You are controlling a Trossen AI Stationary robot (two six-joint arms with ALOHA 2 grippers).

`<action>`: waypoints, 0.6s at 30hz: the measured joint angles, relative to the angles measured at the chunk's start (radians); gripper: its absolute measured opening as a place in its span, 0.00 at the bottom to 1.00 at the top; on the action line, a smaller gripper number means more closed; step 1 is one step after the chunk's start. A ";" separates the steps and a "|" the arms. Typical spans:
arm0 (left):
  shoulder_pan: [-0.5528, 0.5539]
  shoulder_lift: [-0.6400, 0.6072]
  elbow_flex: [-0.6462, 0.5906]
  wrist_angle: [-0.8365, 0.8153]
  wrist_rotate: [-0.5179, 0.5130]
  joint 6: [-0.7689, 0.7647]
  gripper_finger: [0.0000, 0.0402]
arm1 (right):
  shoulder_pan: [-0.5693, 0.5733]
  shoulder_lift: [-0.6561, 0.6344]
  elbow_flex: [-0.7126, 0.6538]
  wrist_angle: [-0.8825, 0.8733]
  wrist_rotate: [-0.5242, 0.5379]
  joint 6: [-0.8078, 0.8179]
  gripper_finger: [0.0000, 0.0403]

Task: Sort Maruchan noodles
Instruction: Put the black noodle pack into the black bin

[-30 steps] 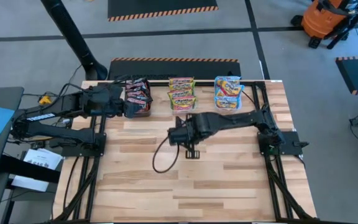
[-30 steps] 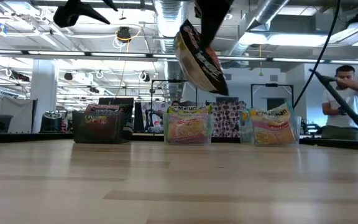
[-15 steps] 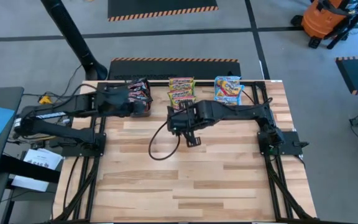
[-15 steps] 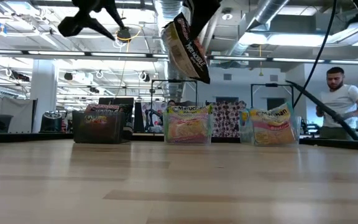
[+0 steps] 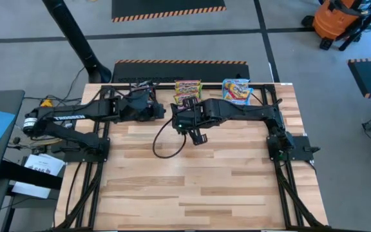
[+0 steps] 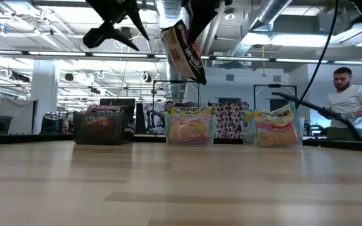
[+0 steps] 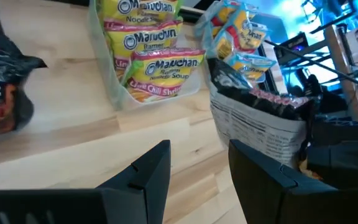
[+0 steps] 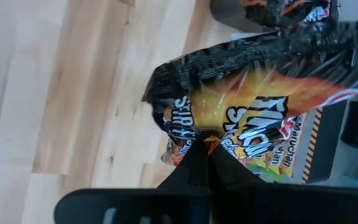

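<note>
right claw (image 8: 205, 163): pinching dark noodle packet (image 8: 247, 106) by one edge, high above tabletop (image 5: 198, 180)
left claw (image 7: 197, 165): spread, empty, just beside packet
risk: thin edge grip slips; claws collide

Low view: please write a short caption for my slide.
Right pincer holds a dark noodle packet in the air, above three sorted stacks at the table's far edge.

Overhead looks down at a slant, low camera level across the table (image 5: 198, 187); wrist cameras sit close, perhaps tilted.
</note>
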 joint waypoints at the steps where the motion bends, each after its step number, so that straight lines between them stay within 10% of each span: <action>1: 0.000 0.007 0.000 0.010 0.000 -0.004 0.37 | -0.007 0.000 0.000 -0.001 0.001 -0.006 0.00; 18: 0.054 0.073 0.001 0.249 0.019 -0.028 0.37 | -0.051 0.000 0.000 -0.053 0.000 -0.081 0.00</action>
